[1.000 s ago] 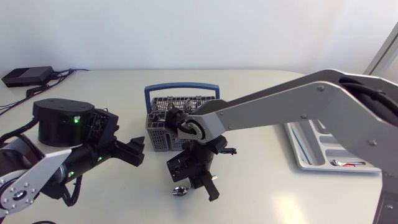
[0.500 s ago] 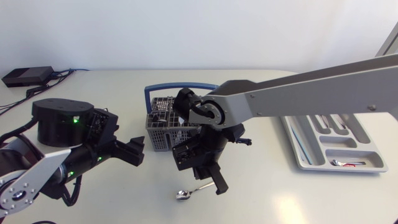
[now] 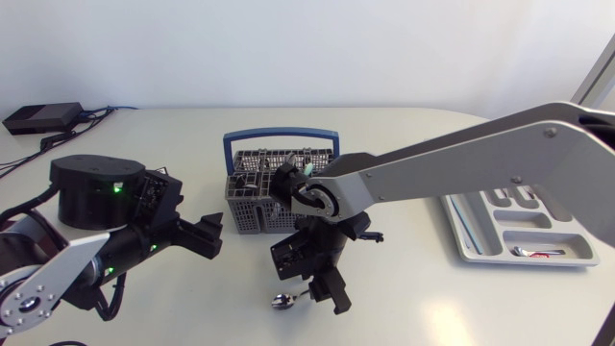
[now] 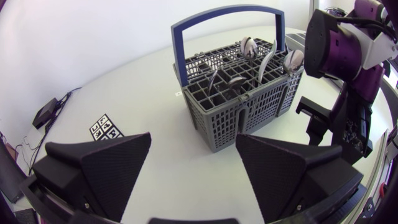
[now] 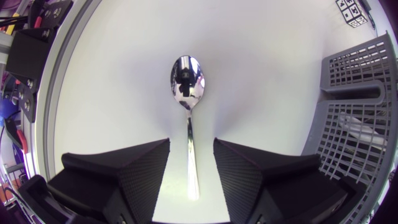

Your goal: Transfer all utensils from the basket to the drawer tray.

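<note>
A steel spoon [image 5: 188,93] lies flat on the table in front of the grey basket [image 3: 252,207], bowl pointing away from my right gripper [image 5: 191,165]. The gripper stands open low over the handle, one finger on each side with a gap to both. In the head view the spoon [image 3: 282,301] pokes out beside my right gripper [image 3: 315,286]. The basket [image 4: 239,102], blue-handled, holds several utensils. My left gripper [image 4: 193,165] is open and empty, facing the basket from a short way off. The white drawer tray [image 3: 468,240] sits at the far right.
A red-handled utensil [image 3: 538,252] lies in the tray's near compartment, with others in the far ones. My left arm's black wrist is at the left. A black box with cables [image 3: 40,117] is at the back left corner.
My right gripper's fingers have spread apart from the spoon handle, and the spoon now rests on the table. The right arm stayed low over it. The left arm has kept still.
</note>
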Robot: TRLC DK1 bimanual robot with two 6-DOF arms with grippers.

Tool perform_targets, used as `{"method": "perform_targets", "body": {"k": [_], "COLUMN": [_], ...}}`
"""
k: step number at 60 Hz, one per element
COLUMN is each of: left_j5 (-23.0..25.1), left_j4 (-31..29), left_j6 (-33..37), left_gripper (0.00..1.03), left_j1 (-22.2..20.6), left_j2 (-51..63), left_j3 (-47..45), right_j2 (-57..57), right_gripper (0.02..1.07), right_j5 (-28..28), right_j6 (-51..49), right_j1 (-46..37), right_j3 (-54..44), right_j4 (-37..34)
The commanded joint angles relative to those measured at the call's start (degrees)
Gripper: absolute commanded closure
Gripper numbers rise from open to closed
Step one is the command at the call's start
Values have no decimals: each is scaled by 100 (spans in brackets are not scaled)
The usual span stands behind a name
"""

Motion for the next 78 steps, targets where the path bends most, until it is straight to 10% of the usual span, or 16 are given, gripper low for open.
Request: {"method": "perform_targets", "body": {"k": [1, 41, 78], "left_j5": [-27, -27, -27], "left_j4": [-15, -24, -41], "left_j6": [60, 60, 60], "left_gripper": [8, 8, 8], "left_j1": [3, 3, 3], "left_j2": [-69, -69, -131], "left_j3": [-118, -126, -126], "right_j2": [185, 554, -834], "right_gripper": [49, 101, 101], "right_j5": [18, -87, -184], "right_j6": [88, 53, 36], "right_j1": [66, 241, 66], "right_j3": [-30, -4, -311], "right_j4": [66, -101, -610]}}
